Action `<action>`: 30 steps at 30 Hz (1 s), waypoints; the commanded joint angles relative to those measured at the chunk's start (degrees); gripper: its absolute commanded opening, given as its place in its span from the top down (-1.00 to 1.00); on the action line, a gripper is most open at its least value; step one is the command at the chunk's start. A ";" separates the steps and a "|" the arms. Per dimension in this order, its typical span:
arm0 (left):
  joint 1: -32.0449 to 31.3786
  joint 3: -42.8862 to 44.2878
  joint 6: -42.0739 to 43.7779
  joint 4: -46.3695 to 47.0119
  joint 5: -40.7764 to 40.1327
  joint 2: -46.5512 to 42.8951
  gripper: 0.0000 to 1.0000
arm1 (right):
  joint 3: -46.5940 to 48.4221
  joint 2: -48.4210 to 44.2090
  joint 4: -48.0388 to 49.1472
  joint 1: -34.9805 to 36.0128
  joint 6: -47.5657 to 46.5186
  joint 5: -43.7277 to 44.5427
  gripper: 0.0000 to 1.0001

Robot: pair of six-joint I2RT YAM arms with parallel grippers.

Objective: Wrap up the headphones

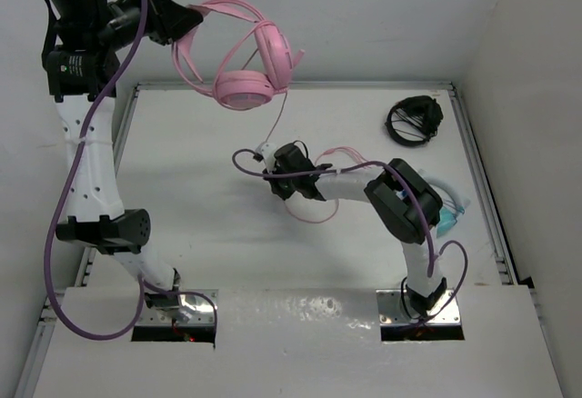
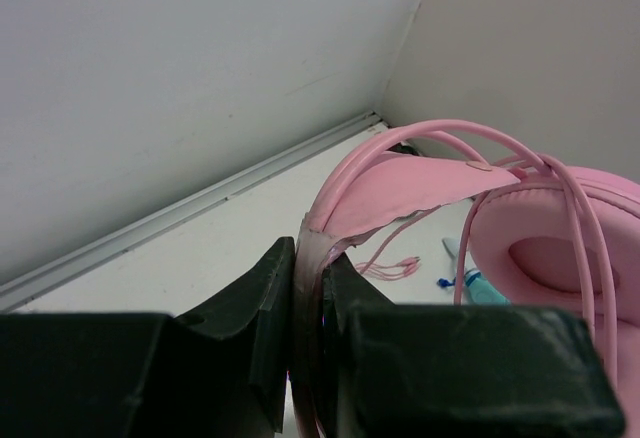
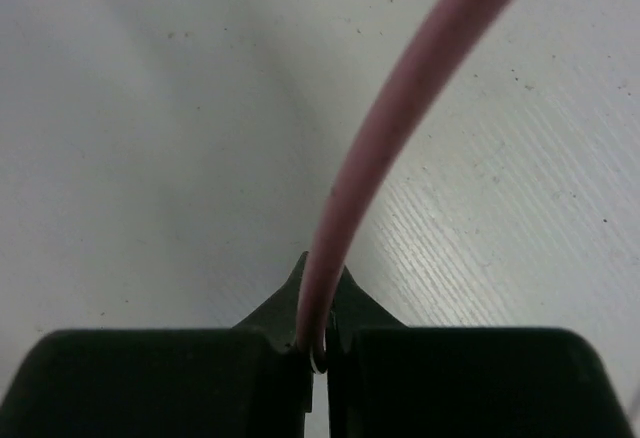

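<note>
left tool (image 1: pixel 188 22) clamped on headphones (image 1: pixel 247 78) by headband (image 2: pixel 400 193), raised above desk (image 1: pixel 200 207) | right tool (image 3: pixel 318 293) clamped on cable (image 3: pixel 380 148), low over desk

White flat table (image 1: pixel 209 234), raised metal rim. 3 things lie on it: black headphones with coiled black cable (image 1: pixel 415 120) in the far right corner, small teal-and-white object (image 1: pixel 452 216) at the right edge, slack loops of thin pink cable (image 1: pixel 318 220) near the middle.
</note>
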 commanded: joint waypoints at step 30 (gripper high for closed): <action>-8.60 -59.49 30.49 33.85 -38.69 -3.87 1.00 | 51.79 -12.36 -42.06 19.05 -23.56 26.06 1.00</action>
